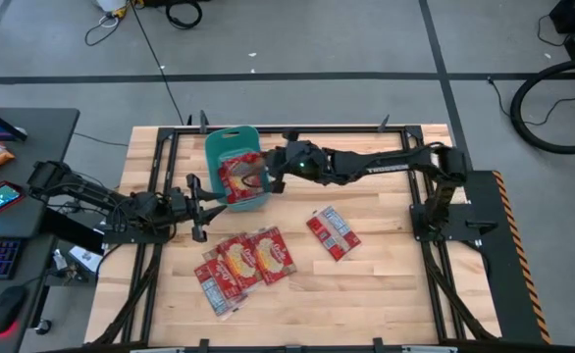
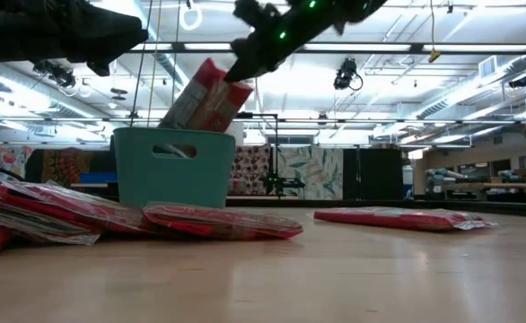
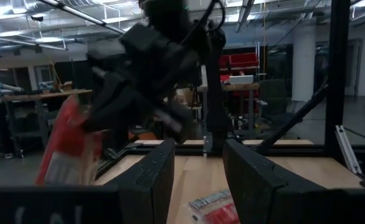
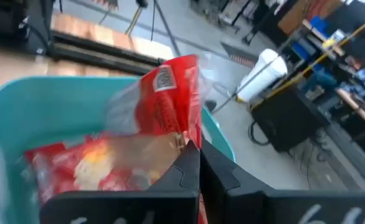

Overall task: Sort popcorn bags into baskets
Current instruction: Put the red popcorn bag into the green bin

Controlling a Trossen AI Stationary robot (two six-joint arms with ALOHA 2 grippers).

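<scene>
Popcorn bag [image 4: 164, 106] hangs pinched in the right claw [image 1: 266, 175], whose two fingers are pressed together on the packet's edge. The bag sits tilted directly above the teal basket [image 1: 221, 147], its lower end dipping inside the rim; in the low view the same bag [image 2: 207, 97] leans out over the top of the tub [image 2: 175, 170] with the claw gripping it from above right. The right wrist view shows the packet just ahead of the fingertips, with another red packet [image 4: 89, 168] already lying on the basket floor beneath it.

The basket stands at the far side of the wooden worktop [image 1: 386, 265], left of centre. The right arm reaches across from the right side to get there.

The left claw [image 1: 197, 196] waits just near and left of the basket, above the worktop, with its fingers [image 3: 151, 177] held apart and nothing between them.

On the worktop, a cluster of popcorn bags [image 1: 240, 263] lies flat and overlapping near the left-centre, on the near side of the basket. One single bag [image 1: 333, 233] lies apart from them to the right, well clear of both claws. In the low view the cluster [image 2: 110, 215] shows as a low red heap in front of the tub, and the lone bag [image 2: 398, 218] lies flat to the right.
</scene>
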